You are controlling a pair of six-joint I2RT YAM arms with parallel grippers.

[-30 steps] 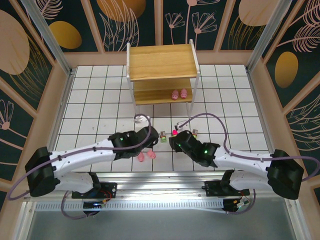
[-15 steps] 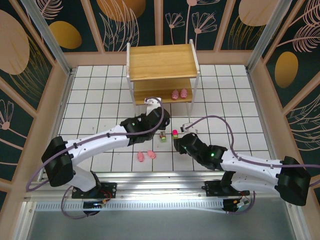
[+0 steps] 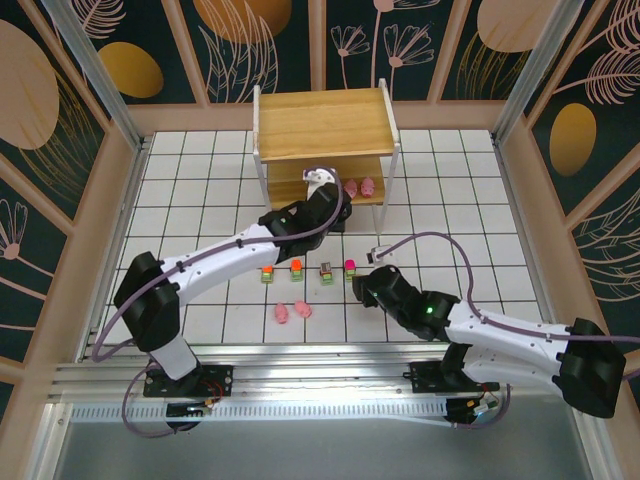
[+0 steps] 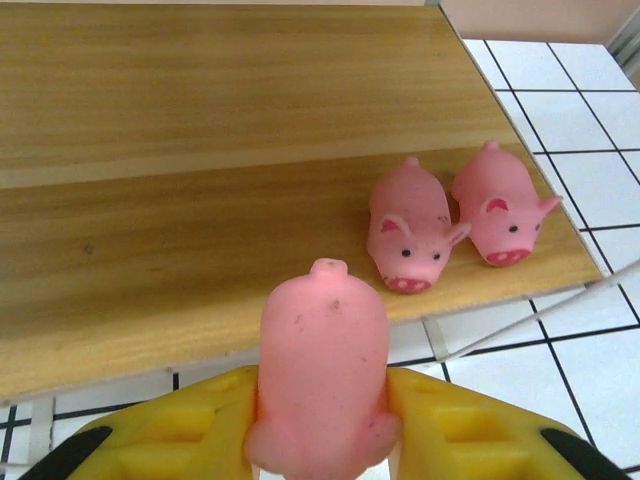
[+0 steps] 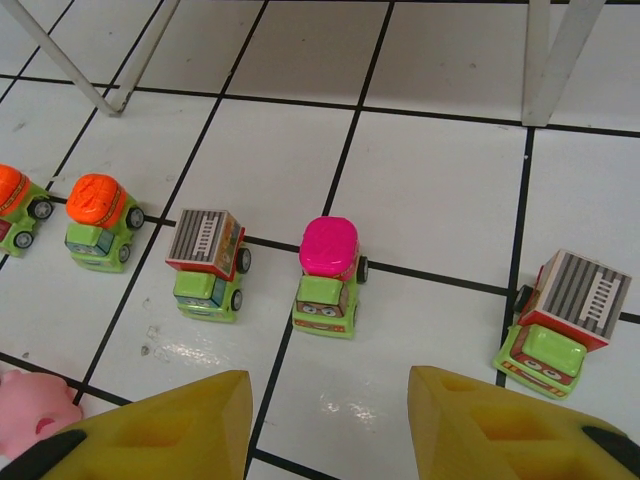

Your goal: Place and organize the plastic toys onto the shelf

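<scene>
My left gripper [image 4: 323, 395] is shut on a pale pink pig [image 4: 323, 345], held tail-up just in front of the shelf's lower board [image 4: 200, 250]. Two more pink pigs [image 4: 408, 225] [image 4: 497, 205] stand side by side on that board near its right end. In the top view the left gripper [image 3: 322, 184] reaches under the top tier of the shelf [image 3: 322, 123]. My right gripper [image 5: 330, 420] hangs open over the floor, just short of a magenta-topped green truck [image 5: 327, 275]. Two orange-topped trucks [image 5: 100, 220] and two grey-topped trucks [image 5: 207, 262] [image 5: 558, 320] stand in the same row.
Two pink pigs [image 3: 292, 311] lie on the white tiled floor near the arm bases, left of the right gripper [image 3: 365, 285]. White shelf legs [image 5: 548, 60] rise beyond the trucks. Wooden walls ring the floor.
My left arm has swung away from the floor toys to the shelf's lower tier, carrying a pig. The row of trucks is now uncovered. The right gripper has drawn back a little.
</scene>
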